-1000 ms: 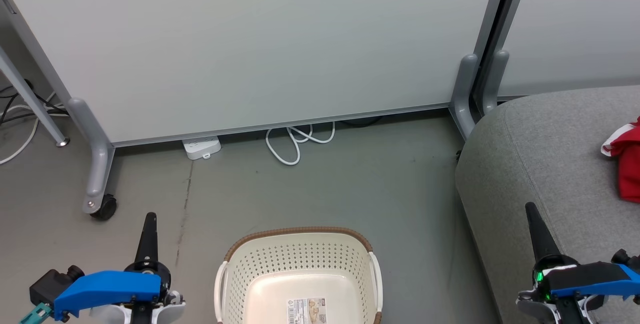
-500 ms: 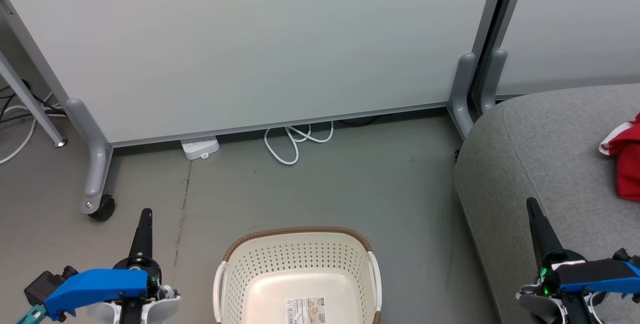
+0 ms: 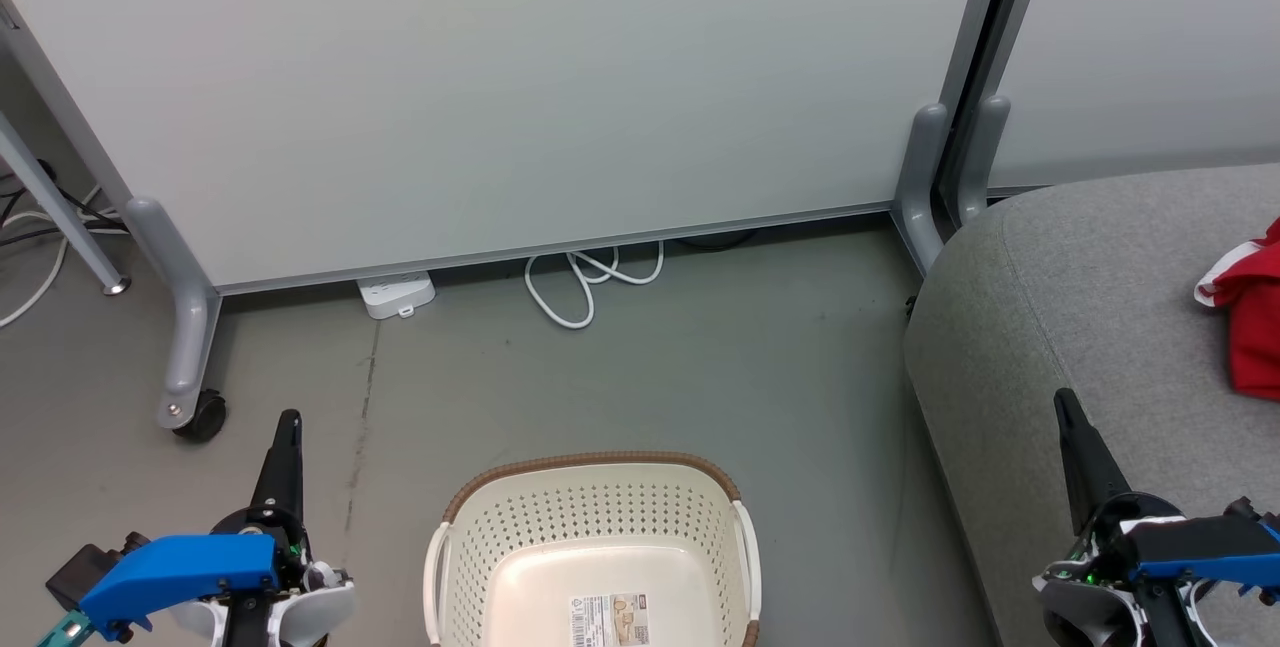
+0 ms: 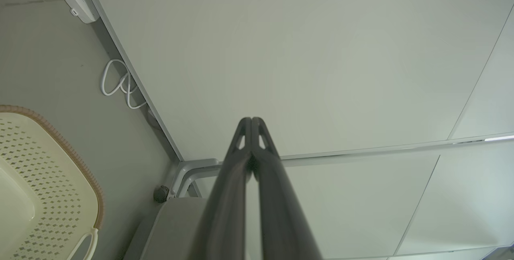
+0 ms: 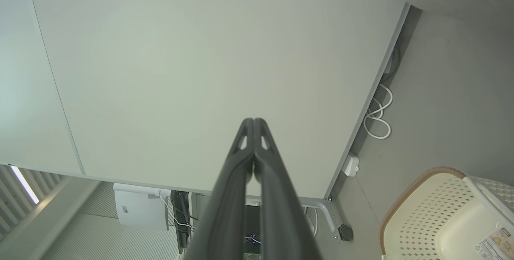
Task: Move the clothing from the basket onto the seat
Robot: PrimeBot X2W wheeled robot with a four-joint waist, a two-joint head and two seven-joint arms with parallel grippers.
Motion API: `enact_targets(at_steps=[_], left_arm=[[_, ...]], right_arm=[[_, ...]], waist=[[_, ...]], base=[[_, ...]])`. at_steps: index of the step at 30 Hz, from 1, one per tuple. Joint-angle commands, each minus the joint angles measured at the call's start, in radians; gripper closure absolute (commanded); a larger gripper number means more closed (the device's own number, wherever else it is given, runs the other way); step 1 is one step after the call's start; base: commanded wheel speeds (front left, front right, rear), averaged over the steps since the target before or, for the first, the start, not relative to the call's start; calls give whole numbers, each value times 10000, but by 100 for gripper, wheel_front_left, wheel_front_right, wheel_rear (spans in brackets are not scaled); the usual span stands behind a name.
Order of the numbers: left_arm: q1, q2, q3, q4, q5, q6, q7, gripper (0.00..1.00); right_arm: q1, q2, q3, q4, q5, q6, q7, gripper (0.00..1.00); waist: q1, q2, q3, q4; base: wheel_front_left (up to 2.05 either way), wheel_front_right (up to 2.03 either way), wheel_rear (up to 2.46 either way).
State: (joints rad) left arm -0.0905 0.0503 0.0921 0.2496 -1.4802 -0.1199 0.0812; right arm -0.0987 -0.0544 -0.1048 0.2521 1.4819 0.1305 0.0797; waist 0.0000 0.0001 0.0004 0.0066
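The cream basket (image 3: 590, 517) with its brown rim stands on the floor at the bottom centre, holding nothing but its paper label (image 3: 608, 619). Red clothing with a white edge (image 3: 1250, 317) lies on the grey seat (image 3: 1080, 307) at the right edge. My left gripper (image 3: 288, 427) is shut and hangs over the floor left of the basket. My right gripper (image 3: 1065, 407) is shut and stands over the seat's front left part, well apart from the clothing. Both wrist views show fingers pressed together, left gripper (image 4: 251, 120) and right gripper (image 5: 253, 121), with the basket (image 4: 48, 171) (image 5: 437, 215) off to one side.
A pale partition panel (image 3: 520, 87) on grey legs with a caster (image 3: 200, 417) stands behind the basket. A white cable (image 3: 590, 282) and a power adapter (image 3: 397, 294) lie at its foot. Bare grey floor (image 3: 700, 367) separates basket, panel and seat.
Both grippers have risen slightly in the head view. The whole scene has shifted slightly left and up, so the camera moved a little. Basket and clothing stay put.
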Motion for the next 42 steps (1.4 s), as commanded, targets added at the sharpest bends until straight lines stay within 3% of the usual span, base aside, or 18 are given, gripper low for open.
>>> enact_targets(at_steps=[1, 17, 42], left_arm=[[-198, -1, 103, -64, -254, -87, 83, 100], [-248, -2, 253, -47, -1368, -153, 370, 100], [-249, -2, 247, -49, -1332, -133, 367, 100]], right_arm=[[-134, 31, -34, -61, 269, 4, 105, 100], [-183, 57, -119, -76, 1350, 4, 388, 100], [-166, 54, -112, -73, 1317, 4, 391, 100]], waist=[[0, -1, 3, -8], [0, -1, 22, -66], [0, -1, 22, -66]], base=[[0, 0, 0], [0, 0, 0], [0, 0, 0]])
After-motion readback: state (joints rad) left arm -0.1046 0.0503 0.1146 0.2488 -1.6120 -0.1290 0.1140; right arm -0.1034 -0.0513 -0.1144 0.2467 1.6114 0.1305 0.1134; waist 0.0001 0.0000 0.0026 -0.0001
